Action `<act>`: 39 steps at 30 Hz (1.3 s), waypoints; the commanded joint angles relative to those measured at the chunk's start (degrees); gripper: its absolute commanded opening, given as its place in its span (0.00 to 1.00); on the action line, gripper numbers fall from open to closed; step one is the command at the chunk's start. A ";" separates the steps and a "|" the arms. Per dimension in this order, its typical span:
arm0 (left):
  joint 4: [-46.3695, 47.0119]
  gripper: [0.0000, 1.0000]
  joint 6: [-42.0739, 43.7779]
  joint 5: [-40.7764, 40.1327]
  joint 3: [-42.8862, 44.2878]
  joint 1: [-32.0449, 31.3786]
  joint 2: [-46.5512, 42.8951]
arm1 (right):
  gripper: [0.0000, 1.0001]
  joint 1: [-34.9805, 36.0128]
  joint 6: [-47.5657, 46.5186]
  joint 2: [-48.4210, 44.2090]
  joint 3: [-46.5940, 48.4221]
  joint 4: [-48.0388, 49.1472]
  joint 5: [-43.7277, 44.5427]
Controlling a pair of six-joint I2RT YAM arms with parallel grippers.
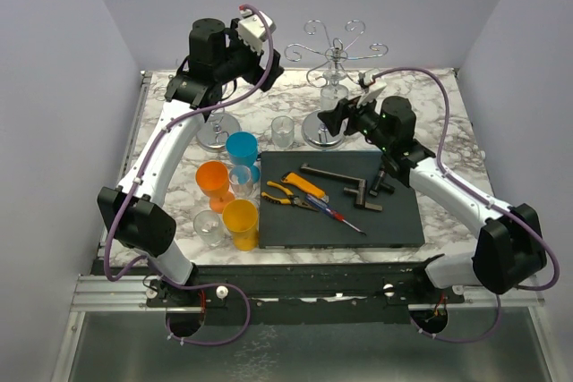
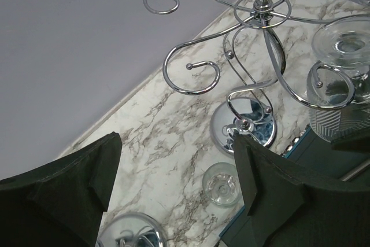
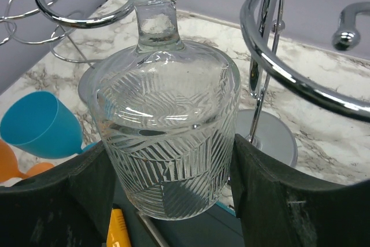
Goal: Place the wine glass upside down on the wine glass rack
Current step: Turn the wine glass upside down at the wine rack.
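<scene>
The wine glass, clear with cut line patterns, is upside down. Its stem is beside a chrome ring of the wine glass rack, and its foot does not yet rest on the ring. My right gripper is shut on the bowl, with a dark finger on each side. From above, the right gripper sits by the wine glass under the curled arms of the rack. My left gripper is raised to the left of the rack, open and empty.
A small clear glass stands between the rack's round base and a second round chrome base. Blue, orange and yellow cups cluster at the left. A dark mat holds pliers and tools.
</scene>
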 commanded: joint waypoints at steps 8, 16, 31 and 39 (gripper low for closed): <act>-0.18 0.83 1.70 4.02 1.29 0.24 1.58 | 0.00 3.24 1.87 5.97 1.83 16.21 7.25; -0.14 0.75 2.59 4.70 1.97 0.26 2.92 | 0.01 5.06 1.69 8.76 2.10 21.08 11.32; -0.14 0.71 1.70 7.04 2.48 0.19 3.03 | 0.01 9.04 0.42 12.22 4.10 24.36 14.56; 0.21 0.69 -0.17 7.51 3.58 0.17 3.85 | 0.00 11.43 -1.62 12.28 3.91 24.02 15.96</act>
